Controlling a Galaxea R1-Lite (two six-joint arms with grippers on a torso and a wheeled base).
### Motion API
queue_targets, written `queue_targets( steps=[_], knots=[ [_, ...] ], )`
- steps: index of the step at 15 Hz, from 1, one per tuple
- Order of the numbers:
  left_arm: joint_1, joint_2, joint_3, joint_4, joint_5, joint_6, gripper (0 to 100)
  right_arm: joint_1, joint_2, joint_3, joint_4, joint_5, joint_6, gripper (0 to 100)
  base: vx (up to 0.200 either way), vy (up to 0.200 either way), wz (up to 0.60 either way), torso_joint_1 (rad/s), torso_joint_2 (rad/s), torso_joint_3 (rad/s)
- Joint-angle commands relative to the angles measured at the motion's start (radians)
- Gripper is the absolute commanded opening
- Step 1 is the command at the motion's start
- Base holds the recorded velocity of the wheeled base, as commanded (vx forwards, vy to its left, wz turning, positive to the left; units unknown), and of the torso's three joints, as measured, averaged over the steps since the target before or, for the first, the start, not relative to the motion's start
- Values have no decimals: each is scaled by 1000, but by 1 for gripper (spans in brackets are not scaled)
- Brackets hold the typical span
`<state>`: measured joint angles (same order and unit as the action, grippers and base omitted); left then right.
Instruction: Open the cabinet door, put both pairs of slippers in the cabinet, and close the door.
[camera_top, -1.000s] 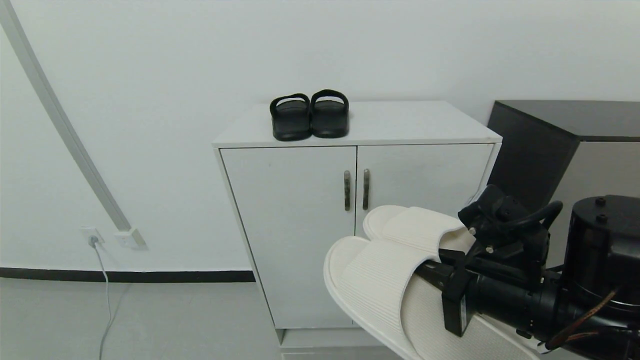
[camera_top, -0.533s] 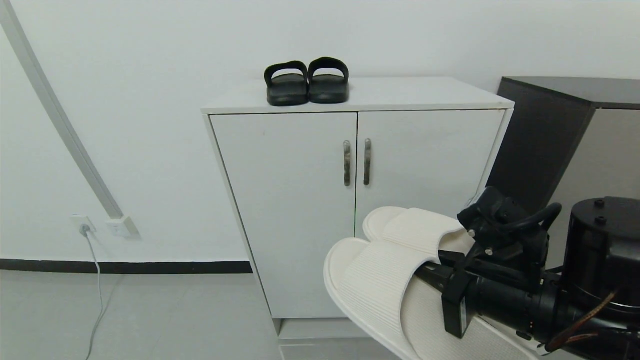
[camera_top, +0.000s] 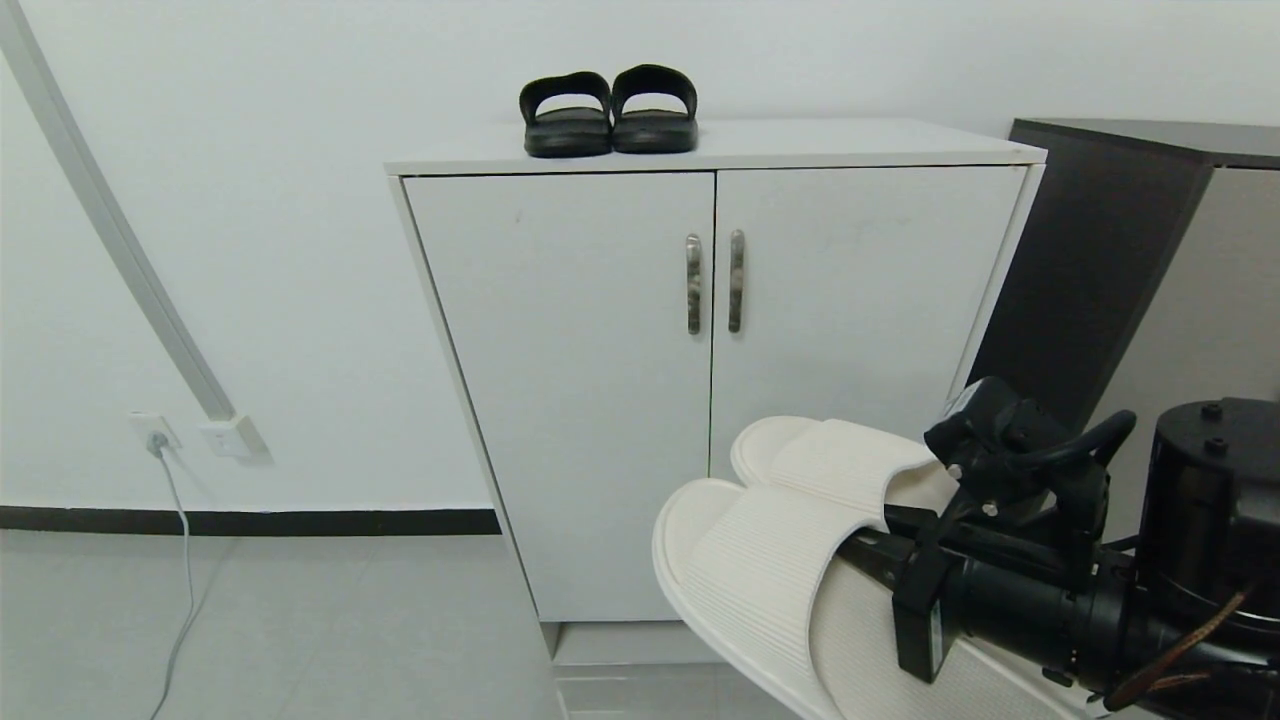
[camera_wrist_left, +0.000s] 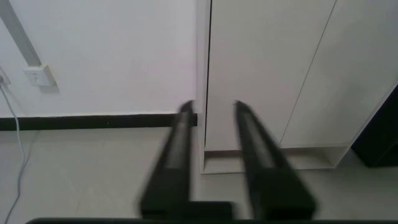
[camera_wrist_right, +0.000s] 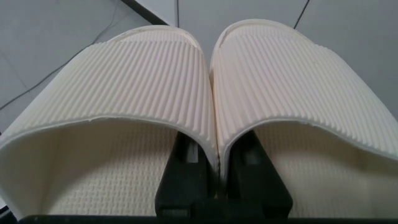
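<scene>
right end effector (camera_wrist_right: 216, 167) was clamped on the white slippers (camera_top: 780, 560) by their inner walls, near the shut cabinet doors (camera_top: 570, 380). black slippers (camera_top: 608, 110) sat on the cabinet top (camera_top: 850, 145). left end effector (camera_wrist_left: 210, 115) was parted, empty. risk: door swing could hit the held pair; thin pinch could slip.

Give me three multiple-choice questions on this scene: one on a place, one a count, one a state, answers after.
1. Where are the black slippers? A on the floor; B on top of the cabinet; C inside the cabinet.
2. How many handles do the doors carry? A four; B one; C two.
3. How do the doors stand? A both shut; B left one open; C both open.
Answers: 1 B, the pair rests on the cabinet's top. 2 C, one bar on each door. 3 A, both lie flush, no gap.
</scene>
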<state>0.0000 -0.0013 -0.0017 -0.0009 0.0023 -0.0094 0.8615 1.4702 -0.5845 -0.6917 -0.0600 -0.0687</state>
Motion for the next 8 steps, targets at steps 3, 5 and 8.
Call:
queue_targets(
  steps=[3, 5, 8],
  knots=[
    [0, 1, 0, -1, 2, 0, 100, 1, -1, 2, 0, 0, 0, 0, 0, 0, 0, 0, 0, 0],
    [0, 1, 0, -1, 1, 2, 100, 1, 1, 3, 0, 0, 0, 0, 0, 0, 0, 0, 0, 0],
    [0, 1, 0, 1, -1, 12, 100, 1, -1, 3, 0, 0, 0, 0, 0, 0, 0, 0, 0, 0]
  ],
)
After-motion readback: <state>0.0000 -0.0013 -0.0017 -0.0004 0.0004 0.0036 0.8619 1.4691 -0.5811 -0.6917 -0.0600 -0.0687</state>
